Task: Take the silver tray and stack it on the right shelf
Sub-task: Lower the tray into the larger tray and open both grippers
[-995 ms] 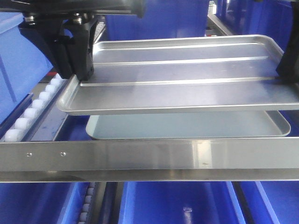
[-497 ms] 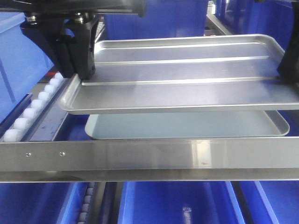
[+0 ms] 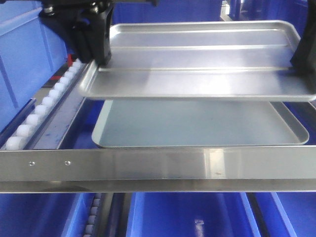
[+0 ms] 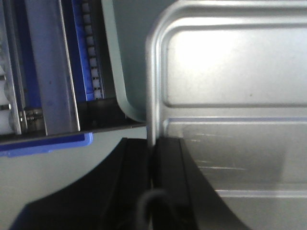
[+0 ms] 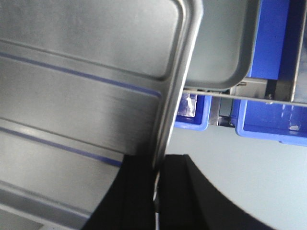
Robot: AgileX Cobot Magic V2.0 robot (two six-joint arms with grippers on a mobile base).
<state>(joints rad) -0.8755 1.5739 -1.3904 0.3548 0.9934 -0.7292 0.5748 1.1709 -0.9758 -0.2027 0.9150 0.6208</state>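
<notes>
Lifted and carried deeper than a second ago: silver tray (image 3: 197, 59), end rims clamped in left gripper (image 4: 152, 155) and right gripper (image 5: 157, 167), hovering above matte grey tray (image 3: 197, 126) on right shelf (image 3: 148, 165). Could land askew if released unevenly.

My front camera sits low and close before the right shelf (image 3: 158, 170), facing into it and slightly down onto the silver tray (image 3: 197, 81). Each wrist camera looks from behind its own fingers along them, very near: left gripper (image 4: 152, 143), right gripper (image 5: 157, 163). All three views share the tray rim pinched between the fingers.
</notes>
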